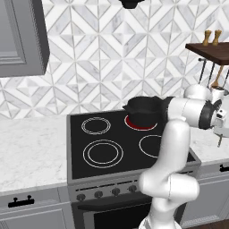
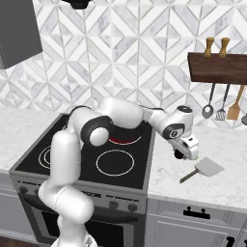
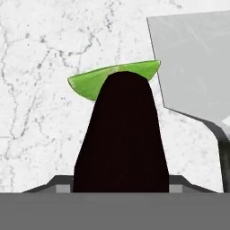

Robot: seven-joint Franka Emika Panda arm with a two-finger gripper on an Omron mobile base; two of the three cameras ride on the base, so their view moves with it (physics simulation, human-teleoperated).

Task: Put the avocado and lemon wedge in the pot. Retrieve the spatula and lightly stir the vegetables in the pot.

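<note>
Claw [image 2: 180,155] low over marble surface [image 2: 217,185] at right of frame, pinching avocado [image 3: 92,82], spatula [image 2: 208,167] just beside, stove edge near

One pot [image 1: 144,107] sits on the stove, which has four burner rings. One spatula [image 2: 208,168] lies by the gripper [image 2: 181,153], which holds one avocado. Two wooden shakers top the shelf [image 2: 217,67]; four utensils hang below.

Wall shelf [image 2: 217,67] above hanging ladles [image 2: 208,110]
</note>
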